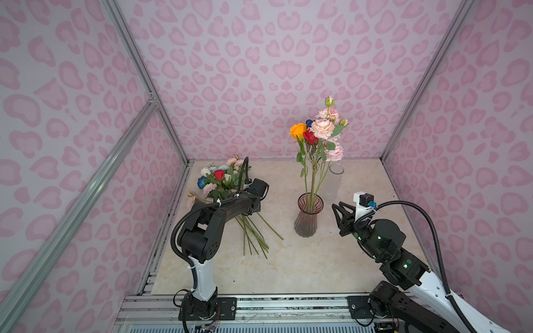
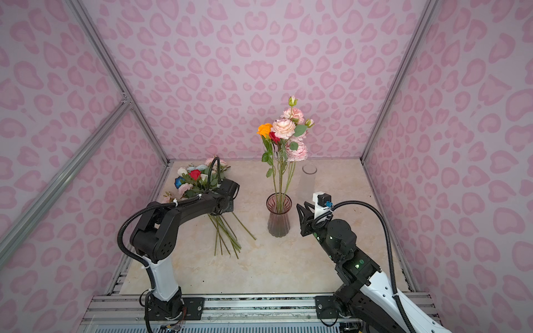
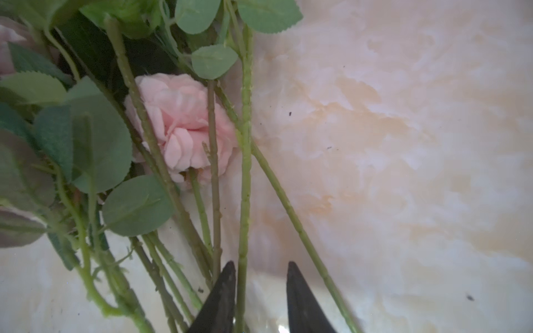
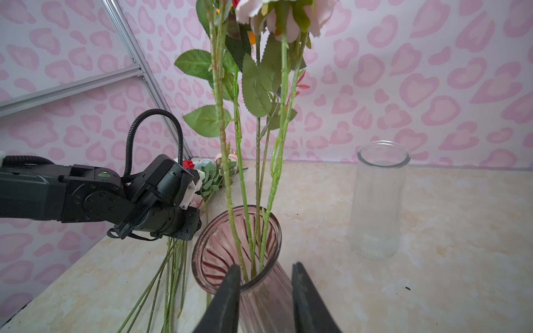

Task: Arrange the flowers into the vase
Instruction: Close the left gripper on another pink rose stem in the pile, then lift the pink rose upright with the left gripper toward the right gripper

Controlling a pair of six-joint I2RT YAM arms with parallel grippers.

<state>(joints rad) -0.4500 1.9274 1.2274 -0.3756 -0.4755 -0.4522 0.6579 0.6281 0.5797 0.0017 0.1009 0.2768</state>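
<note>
Stem (image 3: 244,187) between left gripper (image 3: 261,266) jaws, hidden in top views.

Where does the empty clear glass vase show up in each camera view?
Top view: clear glass vase upright at the table's back, behind and right of the pink vase.
Top view: same place, right of the pink vase.
Left wrist: not in it.
Right wrist: upright, beyond the pink vase, apart from it.
Shared landmark: the pink vase holding flowers.
</note>
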